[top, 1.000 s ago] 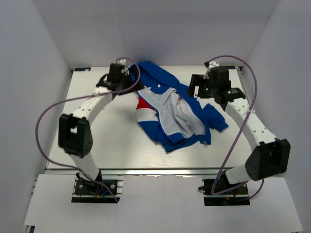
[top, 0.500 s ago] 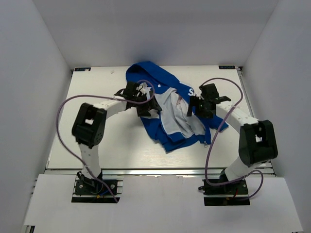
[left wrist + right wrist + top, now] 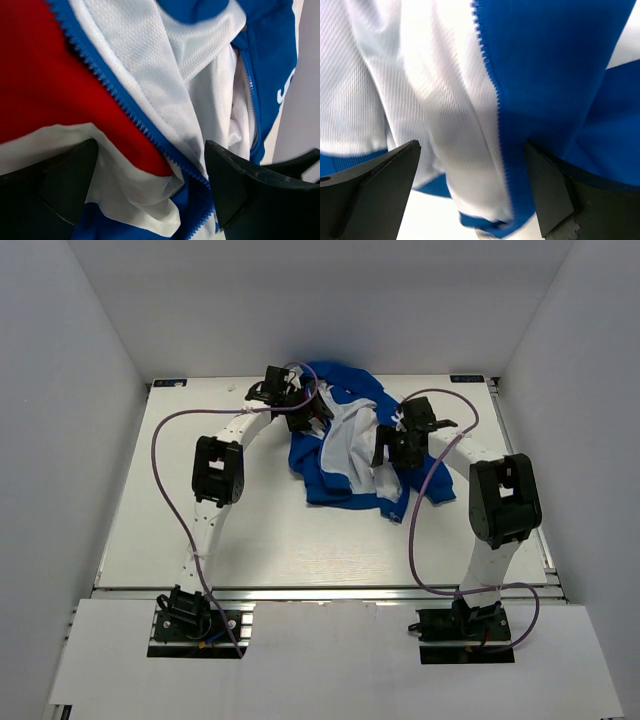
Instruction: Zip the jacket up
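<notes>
Sprawling crumpled toward 12 o'clock on the table (image 3: 180, 530), jacket (image 3: 335, 485) wholly unzipped, zipper teeth (image 3: 125, 107) parted. Left gripper (image 3: 305, 422) at its 10 o'clock, right gripper (image 3: 392, 452) at 3 o'clock, both jaws apart, straddling fabric. Joining and zipping all left.

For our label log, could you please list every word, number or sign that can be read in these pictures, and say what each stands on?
Left wrist view: white lettering on a blue panel of the jacket. Only a curved fragment shows, cut off at the fabric's edge, so it cannot be read.
Top external view: no readable text.
Right wrist view: no text at all, only blue fabric, white lining and zipper teeth.
</notes>
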{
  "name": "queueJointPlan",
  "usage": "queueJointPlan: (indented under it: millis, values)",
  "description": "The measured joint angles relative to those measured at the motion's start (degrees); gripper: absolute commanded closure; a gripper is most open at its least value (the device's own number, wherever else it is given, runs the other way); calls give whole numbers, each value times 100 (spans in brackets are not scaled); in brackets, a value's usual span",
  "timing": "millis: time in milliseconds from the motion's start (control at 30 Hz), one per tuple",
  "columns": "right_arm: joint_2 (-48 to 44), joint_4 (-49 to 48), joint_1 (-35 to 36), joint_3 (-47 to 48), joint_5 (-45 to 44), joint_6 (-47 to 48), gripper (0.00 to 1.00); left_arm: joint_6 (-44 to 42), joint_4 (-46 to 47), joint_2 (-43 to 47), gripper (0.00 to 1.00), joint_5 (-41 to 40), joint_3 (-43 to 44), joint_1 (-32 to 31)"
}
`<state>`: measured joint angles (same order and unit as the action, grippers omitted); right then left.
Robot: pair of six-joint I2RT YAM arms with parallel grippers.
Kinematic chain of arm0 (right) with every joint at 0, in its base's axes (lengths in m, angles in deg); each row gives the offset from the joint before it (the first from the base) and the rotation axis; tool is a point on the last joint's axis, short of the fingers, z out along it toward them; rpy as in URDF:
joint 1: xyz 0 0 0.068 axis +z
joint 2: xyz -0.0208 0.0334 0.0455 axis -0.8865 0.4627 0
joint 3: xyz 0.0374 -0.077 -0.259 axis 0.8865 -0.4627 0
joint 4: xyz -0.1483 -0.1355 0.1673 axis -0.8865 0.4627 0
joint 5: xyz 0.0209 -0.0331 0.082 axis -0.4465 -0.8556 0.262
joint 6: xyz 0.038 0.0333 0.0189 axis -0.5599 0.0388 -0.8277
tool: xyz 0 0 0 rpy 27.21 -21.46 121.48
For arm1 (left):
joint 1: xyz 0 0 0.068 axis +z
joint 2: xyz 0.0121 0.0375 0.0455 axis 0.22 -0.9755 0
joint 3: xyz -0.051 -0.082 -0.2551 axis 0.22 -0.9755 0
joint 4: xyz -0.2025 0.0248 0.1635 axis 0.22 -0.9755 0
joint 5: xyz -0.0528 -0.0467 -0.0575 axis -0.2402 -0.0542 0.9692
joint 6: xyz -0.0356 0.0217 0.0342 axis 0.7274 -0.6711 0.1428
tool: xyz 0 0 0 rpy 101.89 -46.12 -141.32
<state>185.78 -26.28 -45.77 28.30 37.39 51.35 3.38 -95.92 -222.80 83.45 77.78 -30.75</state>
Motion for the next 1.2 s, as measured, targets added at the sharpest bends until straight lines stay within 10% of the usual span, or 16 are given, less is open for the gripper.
queueJointPlan:
  millis: [467,733,933,1033,1067,1200]
  values:
    - [-673,74,1545,538,-625,739,11,-549,-455,1644,2,-1298,-1115,337]
    - [-142,90,2754,1403,-1023,651,21,-94,474,5834,2,-1399,-5184,1683]
    - [846,496,2973,2229,-1578,409,28,116,356,7145,2,-1687,-6778,1762]
    - [1163,704,2957,2297,-1735,323,65,149,219,7320,2,-1714,-6994,1679]
    - [1226,844,2957,2297,-1816,214,99,157,179,7342,2,-1722,-7003,1679]
    - [1303,968,2946,2295,-1888,83,100,179,186,7390,2,-1740,-7010,1683]
